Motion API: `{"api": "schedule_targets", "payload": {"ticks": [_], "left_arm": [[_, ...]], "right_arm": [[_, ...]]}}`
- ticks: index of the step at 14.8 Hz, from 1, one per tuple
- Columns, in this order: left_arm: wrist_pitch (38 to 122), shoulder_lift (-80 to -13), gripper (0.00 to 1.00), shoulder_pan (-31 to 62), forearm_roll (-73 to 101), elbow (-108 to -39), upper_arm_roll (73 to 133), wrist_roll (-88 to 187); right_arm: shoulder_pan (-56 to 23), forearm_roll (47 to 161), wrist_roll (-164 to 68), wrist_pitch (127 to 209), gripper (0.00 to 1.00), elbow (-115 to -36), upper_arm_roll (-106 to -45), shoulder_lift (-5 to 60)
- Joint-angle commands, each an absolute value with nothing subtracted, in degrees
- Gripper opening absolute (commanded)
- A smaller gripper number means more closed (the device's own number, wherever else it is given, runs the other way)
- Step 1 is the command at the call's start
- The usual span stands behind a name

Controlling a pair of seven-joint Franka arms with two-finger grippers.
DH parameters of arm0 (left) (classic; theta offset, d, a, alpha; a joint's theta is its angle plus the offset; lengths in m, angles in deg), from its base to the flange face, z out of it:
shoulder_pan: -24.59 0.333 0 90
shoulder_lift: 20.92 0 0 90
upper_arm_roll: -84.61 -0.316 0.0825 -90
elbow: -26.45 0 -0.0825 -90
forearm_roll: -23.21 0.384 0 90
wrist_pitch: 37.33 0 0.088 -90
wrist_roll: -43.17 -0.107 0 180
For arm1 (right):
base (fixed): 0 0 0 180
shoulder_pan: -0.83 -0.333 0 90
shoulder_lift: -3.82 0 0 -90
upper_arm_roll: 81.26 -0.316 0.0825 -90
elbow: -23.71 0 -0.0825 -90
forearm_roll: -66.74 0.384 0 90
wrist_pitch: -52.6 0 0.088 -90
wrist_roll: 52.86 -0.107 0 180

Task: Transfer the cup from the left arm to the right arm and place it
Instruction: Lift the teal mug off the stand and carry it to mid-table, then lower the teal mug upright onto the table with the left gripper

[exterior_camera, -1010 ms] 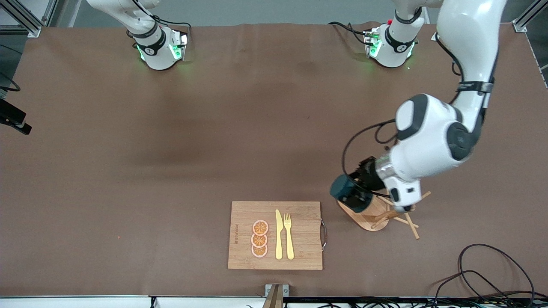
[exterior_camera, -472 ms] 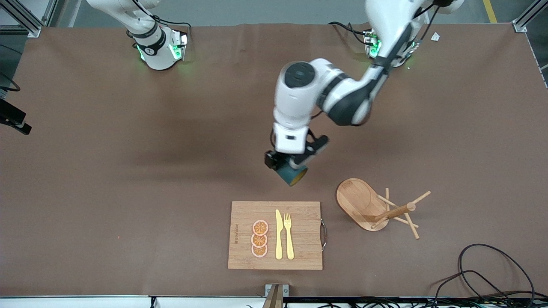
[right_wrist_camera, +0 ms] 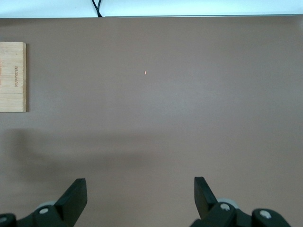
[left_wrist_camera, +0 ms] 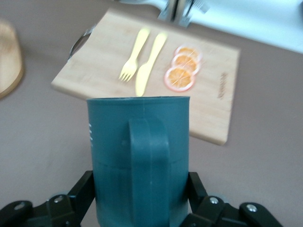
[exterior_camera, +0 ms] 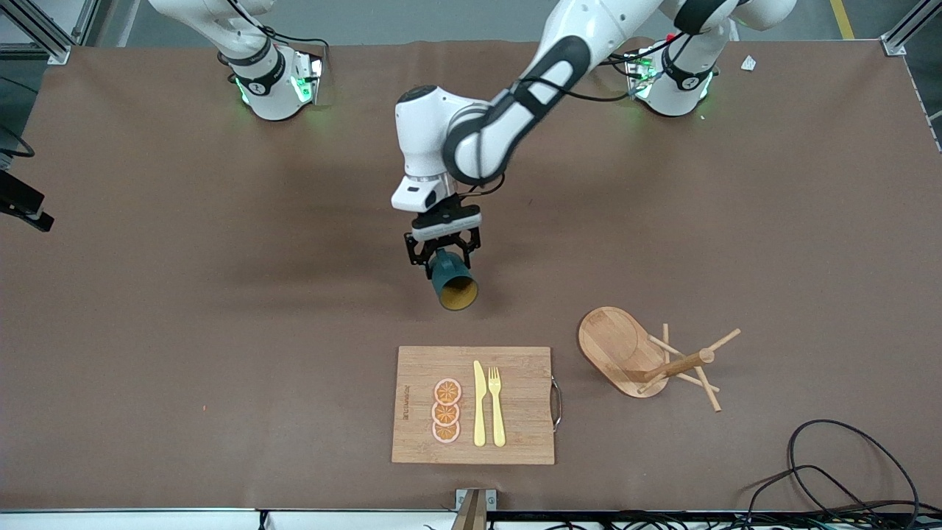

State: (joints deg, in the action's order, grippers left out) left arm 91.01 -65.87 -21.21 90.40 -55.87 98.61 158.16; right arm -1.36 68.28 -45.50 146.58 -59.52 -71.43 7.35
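Teal-green, the one cup (exterior_camera: 452, 280) hangs in the air over the middle of the brown worktop (exterior_camera: 184, 294), gripped at its base by the left claw (exterior_camera: 441, 254) with its mustard mouth tipped toward the one cutting board (exterior_camera: 419, 368). That board lies at the worktop's camera-side edge and carries three orange slices (exterior_camera: 446, 411), one yellow knife (exterior_camera: 479, 403) and one yellow fork (exterior_camera: 497, 405), with one wooden mug stand (exterior_camera: 625, 353) beside it toward the left arm's end. Over bare worktop the right claw (right_wrist_camera: 140, 196) waits with its fingers spread and nothing between them.
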Motion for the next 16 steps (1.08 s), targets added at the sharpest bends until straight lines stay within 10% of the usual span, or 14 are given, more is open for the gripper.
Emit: {"api": "schedule_targets", "payload": {"ticks": [1, 12, 15, 16], "left_arm": [[91.26, -70.3, 0.46, -23.3, 109.71, -54.93, 97.79, 170.47], [69.22, -82.26, 0.53, -34.55, 133.69, -56.78, 97.88, 186.25], [67.27, -81.92, 1.0, -37.01, 132.81, -58.18, 98.23, 190.73], [66.31, -81.83, 1.0, -37.63, 130.89, -58.01, 98.75, 191.78]], "right_arm": [[-0.57, 68.67, -45.65, 146.03, 1.0, -58.47, -71.85, 7.78], [-0.13, 69.2, -40.58, 146.12, 1.0, -58.55, -71.68, 7.78], [0.75, 69.55, -36.77, 146.29, 1.0, -58.55, -71.68, 8.04], [0.49, 69.73, -36.95, 146.29, 1.0, -58.64, -71.76, 8.47]]}}
